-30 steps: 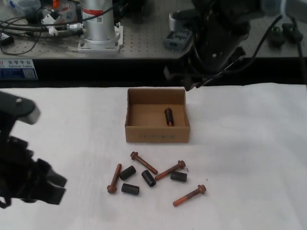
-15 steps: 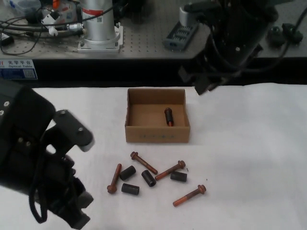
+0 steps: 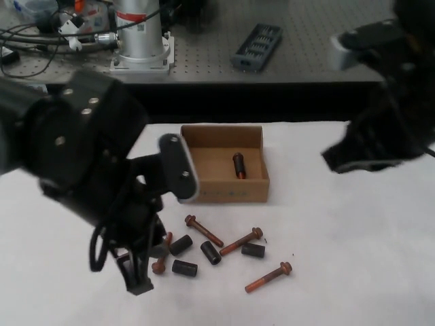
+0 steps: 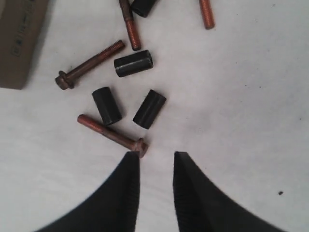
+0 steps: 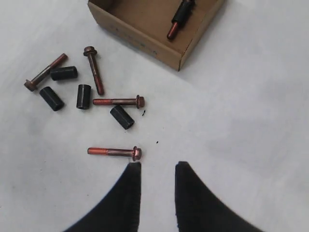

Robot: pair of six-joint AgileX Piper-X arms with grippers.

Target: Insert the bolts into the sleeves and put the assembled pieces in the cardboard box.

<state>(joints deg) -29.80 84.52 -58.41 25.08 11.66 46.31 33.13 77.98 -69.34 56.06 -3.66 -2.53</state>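
1. your left gripper hangs over the pile with its fingers apart and empty. one bolt lies just ahead, its head near a fingertip, likely your first pick.
2. your right gripper is spread too and holds nothing. it is high up and well away from the outlying bolt, which lies apart from the clutter and looks easy to take.
3. the nearest sleeve lies loose just beyond the left-hand bolt.
4. the cardboard box holds one assembled piece, so most pairs remain.
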